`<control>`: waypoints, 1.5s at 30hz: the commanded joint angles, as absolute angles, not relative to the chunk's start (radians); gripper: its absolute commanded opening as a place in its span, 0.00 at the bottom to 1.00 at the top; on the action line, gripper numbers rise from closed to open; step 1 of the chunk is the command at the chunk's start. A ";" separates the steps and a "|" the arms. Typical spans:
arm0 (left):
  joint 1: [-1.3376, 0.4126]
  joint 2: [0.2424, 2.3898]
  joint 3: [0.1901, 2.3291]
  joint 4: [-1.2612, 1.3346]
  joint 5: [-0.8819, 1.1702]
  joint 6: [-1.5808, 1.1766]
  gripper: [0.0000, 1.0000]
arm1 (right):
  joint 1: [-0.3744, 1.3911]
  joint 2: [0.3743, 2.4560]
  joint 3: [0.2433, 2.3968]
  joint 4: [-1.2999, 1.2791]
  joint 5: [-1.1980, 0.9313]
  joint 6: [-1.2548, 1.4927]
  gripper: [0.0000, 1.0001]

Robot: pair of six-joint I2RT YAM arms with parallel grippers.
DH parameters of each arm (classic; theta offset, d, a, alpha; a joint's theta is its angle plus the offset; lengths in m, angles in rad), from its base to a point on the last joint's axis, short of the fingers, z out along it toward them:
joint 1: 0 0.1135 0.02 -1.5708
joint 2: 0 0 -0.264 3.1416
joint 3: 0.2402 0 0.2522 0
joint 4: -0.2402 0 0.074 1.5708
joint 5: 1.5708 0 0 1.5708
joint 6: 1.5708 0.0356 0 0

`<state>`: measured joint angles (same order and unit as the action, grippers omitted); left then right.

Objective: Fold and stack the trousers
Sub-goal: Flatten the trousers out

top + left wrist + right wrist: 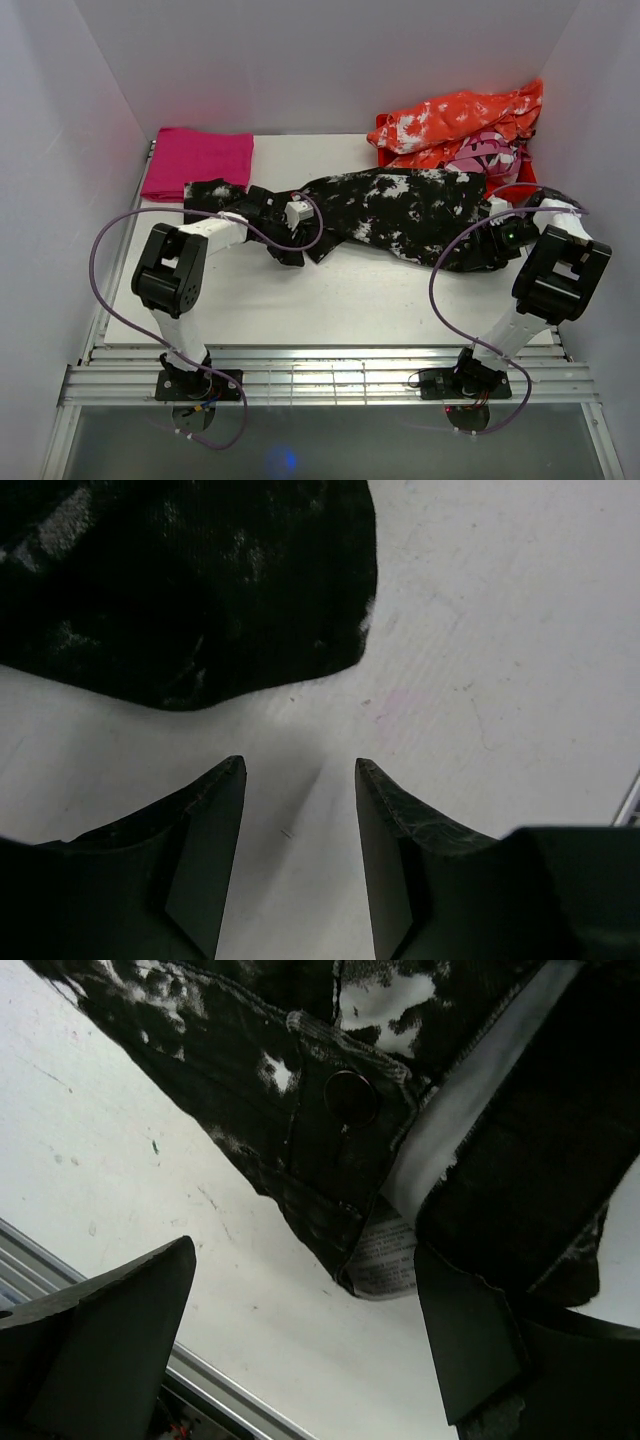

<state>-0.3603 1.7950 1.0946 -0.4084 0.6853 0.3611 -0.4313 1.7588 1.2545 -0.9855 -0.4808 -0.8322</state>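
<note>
The trousers, black with white splotches, lie stretched across the middle of the table. My left gripper is at their near left edge. In the left wrist view it stands open over bare table, with the trousers' dark edge just ahead of the fingertips and apart from them. My right gripper is at the trousers' right end. In the right wrist view it is wide open. The waistband with its button and a white care label lie just beyond the right finger.
A folded magenta cloth lies at the back left. An orange-and-white garment is heaped at the back right, with a pink-and-white one beside it. A metal rail runs along the table's near edge. White walls close in three sides.
</note>
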 commanded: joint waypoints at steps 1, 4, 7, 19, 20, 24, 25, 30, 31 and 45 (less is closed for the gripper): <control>-0.409 1.833 1.124 -0.194 0.595 0.397 0.59 | -0.420 1.758 1.194 -0.862 -0.525 -0.740 0.96; -0.432 1.851 1.121 -0.144 0.546 0.413 0.59 | -0.420 1.758 1.164 -0.832 -0.505 -0.713 0.95; -0.443 1.816 1.085 -0.106 0.499 0.428 0.59 | -0.417 1.759 1.155 -0.825 -0.473 -0.704 0.96; -0.443 1.638 0.971 -0.110 0.540 0.658 0.60 | -0.417 1.816 1.144 -0.802 -0.472 -0.664 0.97; -0.443 1.655 0.980 -0.113 0.572 0.658 0.60 | -0.417 1.821 1.146 -0.802 -0.479 -0.663 0.85; -0.443 1.739 1.002 -0.065 0.639 0.666 0.71 | -0.417 1.804 1.152 -0.811 -0.498 -0.669 0.49; -0.443 1.755 1.003 -0.051 0.656 0.666 0.71 | -0.417 1.795 1.155 -0.816 -0.503 -0.675 0.44; -0.443 1.833 1.006 0.017 0.745 0.693 0.71 | -0.417 1.744 1.201 -0.882 -0.549 -0.696 0.08; -0.443 1.842 1.009 0.037 0.735 0.689 0.70 | -0.417 1.737 1.212 -0.912 -0.560 -0.701 0.08; -0.293 1.559 1.084 -0.423 0.824 0.690 0.00 | -0.433 1.660 1.525 -1.086 -0.675 -0.706 0.08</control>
